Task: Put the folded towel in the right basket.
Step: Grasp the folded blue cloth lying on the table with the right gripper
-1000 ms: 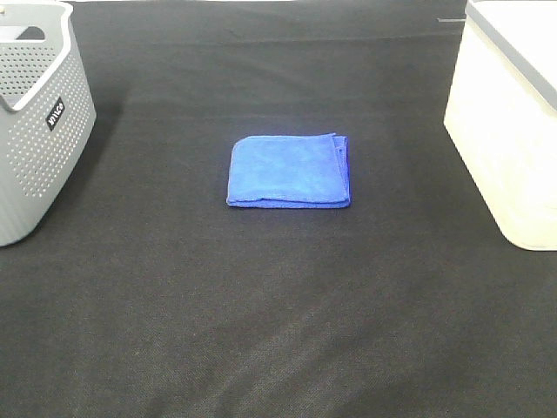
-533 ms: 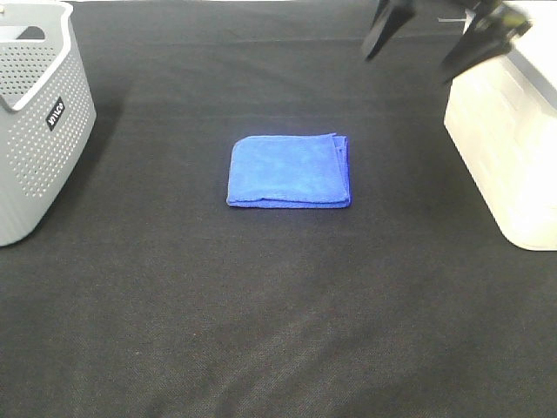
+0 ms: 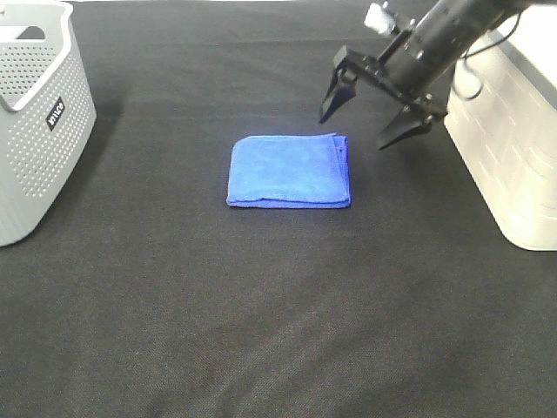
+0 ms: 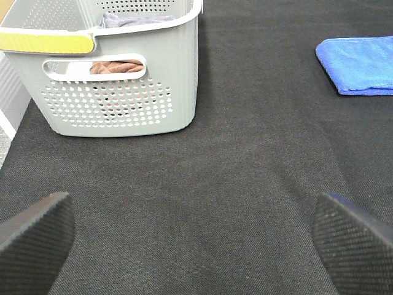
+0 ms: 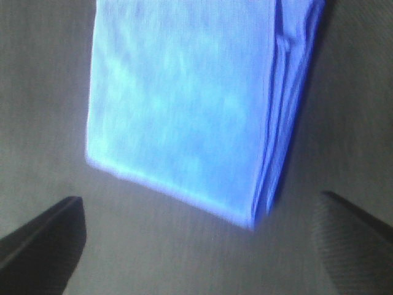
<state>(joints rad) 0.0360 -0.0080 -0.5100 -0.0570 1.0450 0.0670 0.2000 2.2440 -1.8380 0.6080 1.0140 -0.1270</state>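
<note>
Table (image 3: pixel 278 331): black cloth fills the whole overhead frame, and everything sits on it.
Right basket (image 3: pixel 513 165): creamy-white bin at the right edge of the overhead frame, cut off there; that's my drop target. I can't see inside it.
Grey perforated basket (image 3: pixel 39 122): upper left of the overhead frame, also cut off, not my concern. The left wrist view shows brownish cloth through its handle slot.
Folded towel (image 3: pixel 290 171): bright blue pad lying flat just above centre, well apart from both baskets, nothing touching it.
My right gripper (image 3: pixel 372 111): upper right of centre, between towel and right basket, jaws spread as wide as they go, nothing in them. The tips hang just past the towel's far right corner.
My left gripper (image 4: pixel 196 236): only two dark pads at the lower corners of its wrist view, spread apart, holding nothing. It doesn't show in the overhead frame.
Step in hand: the approach, I'd say; towel not yet gripped.
Next move: likely drop down, straddle the layered edge, and pinch all the layers so none peels off.
Hard to make out: the right wrist view is blurred; how high my tips hang above the cloth I can't tell.
</note>
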